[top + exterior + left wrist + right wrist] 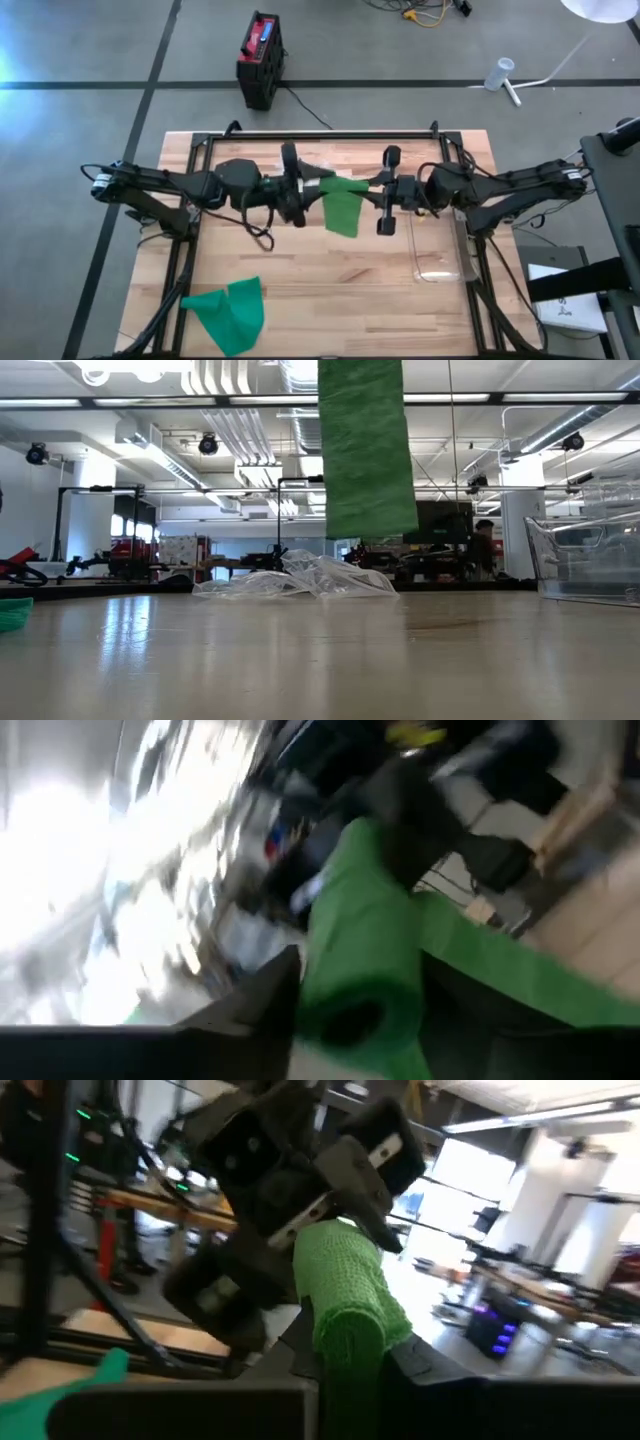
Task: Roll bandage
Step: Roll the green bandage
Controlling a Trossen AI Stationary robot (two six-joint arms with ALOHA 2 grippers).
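bandage (340, 203) held in mid-air above worktop (330, 290).
rolled end sits between left claw (300, 190) and right claw (383, 195); right claw grips it, left claw state unclear; loose tail hangs toward worktop.

Lab: ceiling ducts (240, 420), equipment benches (150, 555)

No legible text, label, brand, number or sign found in any view. Red-and-black box (260, 58) on the floor beyond the table: light patch on its top face, too small to read. Papers (562, 305) at the right edge of the high view: dark marks, not readable. Left wrist view too smeared for any lettering; room fixtures in the low view carry nothing readable.
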